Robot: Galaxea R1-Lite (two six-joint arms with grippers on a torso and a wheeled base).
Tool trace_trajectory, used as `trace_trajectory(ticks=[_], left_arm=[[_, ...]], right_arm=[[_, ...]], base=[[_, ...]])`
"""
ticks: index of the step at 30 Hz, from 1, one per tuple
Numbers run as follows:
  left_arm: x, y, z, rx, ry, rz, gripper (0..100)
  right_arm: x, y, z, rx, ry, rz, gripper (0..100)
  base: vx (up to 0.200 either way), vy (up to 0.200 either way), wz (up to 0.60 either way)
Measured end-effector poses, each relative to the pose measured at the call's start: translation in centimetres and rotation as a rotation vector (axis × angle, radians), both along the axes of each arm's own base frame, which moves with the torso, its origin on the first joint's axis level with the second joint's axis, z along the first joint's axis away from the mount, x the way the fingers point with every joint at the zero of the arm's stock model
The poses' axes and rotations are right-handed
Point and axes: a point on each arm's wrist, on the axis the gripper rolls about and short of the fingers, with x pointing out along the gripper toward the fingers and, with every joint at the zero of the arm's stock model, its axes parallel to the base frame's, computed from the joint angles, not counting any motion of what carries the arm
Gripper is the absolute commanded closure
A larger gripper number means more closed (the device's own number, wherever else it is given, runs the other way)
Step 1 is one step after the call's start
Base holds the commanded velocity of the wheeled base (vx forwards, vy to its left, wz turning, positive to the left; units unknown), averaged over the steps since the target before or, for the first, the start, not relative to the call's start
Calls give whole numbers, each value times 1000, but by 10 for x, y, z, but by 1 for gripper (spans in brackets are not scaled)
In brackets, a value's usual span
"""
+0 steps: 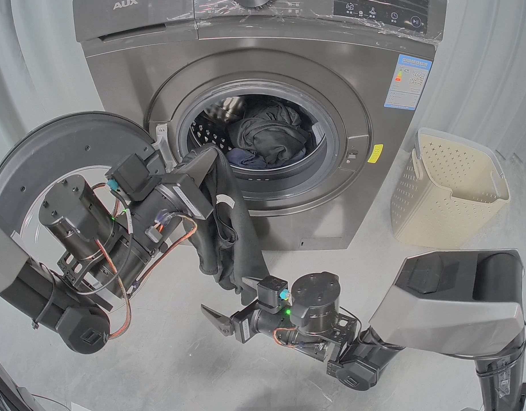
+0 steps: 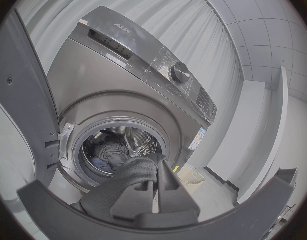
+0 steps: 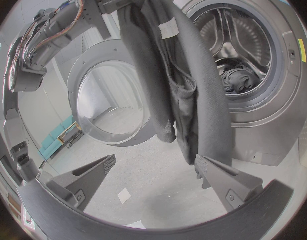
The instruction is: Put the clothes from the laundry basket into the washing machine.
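The soft, floppy dark garment (image 1: 231, 229) is pinched at its top by the left tool (image 1: 206, 158), near the open washing machine (image 1: 343, 69), and its hanging end could be taken by the open right tool (image 3: 154, 159).

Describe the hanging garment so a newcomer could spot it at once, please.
Find the grey washer. In front of it, the left hand pinches a dark garment. It alone hangs in the air; the other clothes lie in the drum.
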Motion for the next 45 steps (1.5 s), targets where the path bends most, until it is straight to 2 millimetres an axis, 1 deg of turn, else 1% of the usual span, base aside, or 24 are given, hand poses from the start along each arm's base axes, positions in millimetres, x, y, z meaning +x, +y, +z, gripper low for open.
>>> trace_trajectory(ticks=[4,8,14,19,24,27,31,32,38,45], left_arm=[[0,0,1,-3,-4,1,100],[0,1,3,-6,-10,1,100],[-1,1,5,-10,-15,0,100],[-2,2,6,-12,-17,0,100],[-2,2,6,-14,-18,-1,100],[-2,2,6,-15,-18,-1,100],[-2,2,6,-15,-18,-1,100],[-2,2,6,-15,-18,-1,100],[-1,3,6,-14,-17,3,100],[3,7,5,-12,-13,22,100]], right_arm=[[0,10,-5,-4,8,31,0],[10,21,-10,5,2,37,0],[32,39,-19,14,-6,29,0],[58,50,-22,23,-36,0,0],[86,51,-29,16,-79,-45,0],[98,51,-34,13,-91,-80,0],[109,51,-41,10,-94,-110,0],[111,51,-41,12,-98,-120,100],[115,51,-43,18,-107,-148,100],[106,46,-42,8,-97,-144,100]], base=[[0,0,0],[0,0,0],[0,0,0],[0,0,0],[0,0,0],[0,0,0],[0,0,0],[0,0,0],[0,0,0],[0,0,0]])
